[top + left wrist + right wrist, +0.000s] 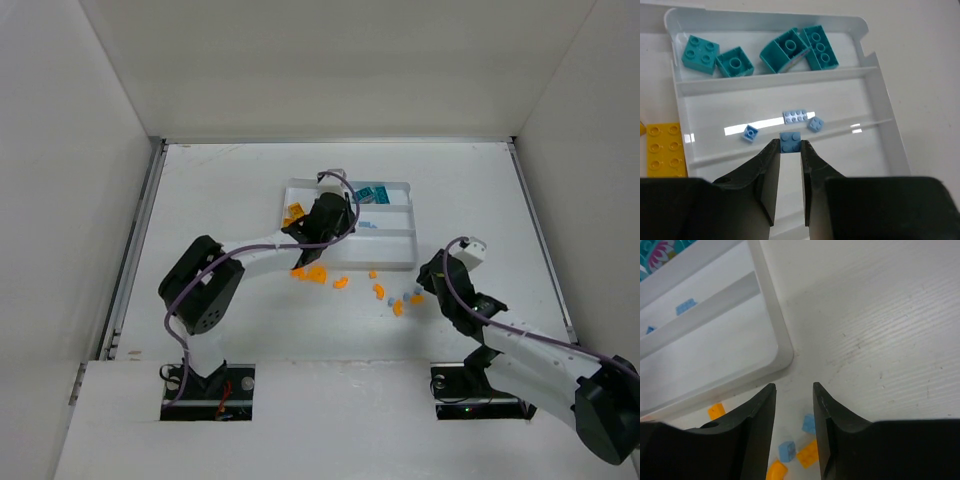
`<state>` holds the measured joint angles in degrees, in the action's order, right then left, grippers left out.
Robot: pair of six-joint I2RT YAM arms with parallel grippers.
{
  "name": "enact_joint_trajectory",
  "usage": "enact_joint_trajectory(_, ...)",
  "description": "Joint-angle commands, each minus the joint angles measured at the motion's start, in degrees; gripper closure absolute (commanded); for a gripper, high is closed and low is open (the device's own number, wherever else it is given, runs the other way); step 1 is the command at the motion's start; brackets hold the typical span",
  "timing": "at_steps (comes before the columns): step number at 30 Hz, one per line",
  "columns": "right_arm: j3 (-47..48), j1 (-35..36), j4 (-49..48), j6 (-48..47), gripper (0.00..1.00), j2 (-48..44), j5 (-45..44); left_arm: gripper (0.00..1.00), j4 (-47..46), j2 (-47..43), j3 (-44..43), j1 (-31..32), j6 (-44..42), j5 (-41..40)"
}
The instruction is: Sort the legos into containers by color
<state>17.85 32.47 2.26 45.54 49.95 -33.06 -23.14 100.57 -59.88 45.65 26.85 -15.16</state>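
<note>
Looking through the left wrist camera, we see the left gripper (789,146) clamped on a small blue brick (790,141), with a fingertip pressed against each side of it. The brick sits over the middle long section of the white tray (765,15); it is held clear of the floor there. Three light blue bricks (794,116) lie in that same section just beyond the fingertips. Four teal bricks (736,62) fill the far long section, and a yellow plate (662,147) lies in the end section on the left. From the top camera, the left gripper (325,215) reaches over the tray (345,183) while the right gripper (440,272) hangs just off the tray's near right corner. In its own wrist view the right gripper (794,387) has its jaws a little apart with nothing between them. It is above the bare table (890,315), beside the tray's corner (772,335). Several loose bricks (341,283), orange and light blue, are scattered on the table along the tray's near side.
</note>
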Motion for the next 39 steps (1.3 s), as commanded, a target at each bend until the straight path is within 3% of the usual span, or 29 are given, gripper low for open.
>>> enact_joint_trajectory(1, 1.93, 1.50, 2.66, 1.75, 0.58, 1.37, -1.40, 0.83, -1.04, 3.30, -5.50, -2.62, 0.22, 2.32)
enact_joint_trajectory(13, 6.15, 11.51, 7.66, 4.73, 0.52, 7.79, -2.18, 0.81, 0.28, 10.69, -10.17, -7.55, 1.01, 2.85)
enact_joint_trajectory(19, 6.94, 11.26, 11.97, 6.31, 0.51, 8.84, -5.78, 0.78, 0.28, 12.01, -10.35, -8.16, 1.45, 2.85)
enact_joint_trajectory(24, 8.52, 10.38, 13.73, 6.93, 0.52, 11.83, -6.84, 0.68, 0.28, 11.58, -9.38, -7.55, 1.54, 2.33)
enact_joint_trajectory(29, 10.10, 8.80, 14.88, 7.02, 0.52, 13.85, -6.32, 0.60, -0.33, 8.68, -6.40, -6.76, 1.89, 1.27)
enact_joint_trajectory(34, 10.72, 6.87, 15.58, 6.76, 0.53, 14.64, -3.69, 0.59, -2.17, 2.18, -0.34, -3.51, 1.71, -0.92)
enact_joint_trajectory(39, 9.84, 6.77, 16.11, 9.38, 0.62, 11.93, -1.22, 0.60, -4.54, -5.11, 8.18, 0.79, 1.89, -1.37)
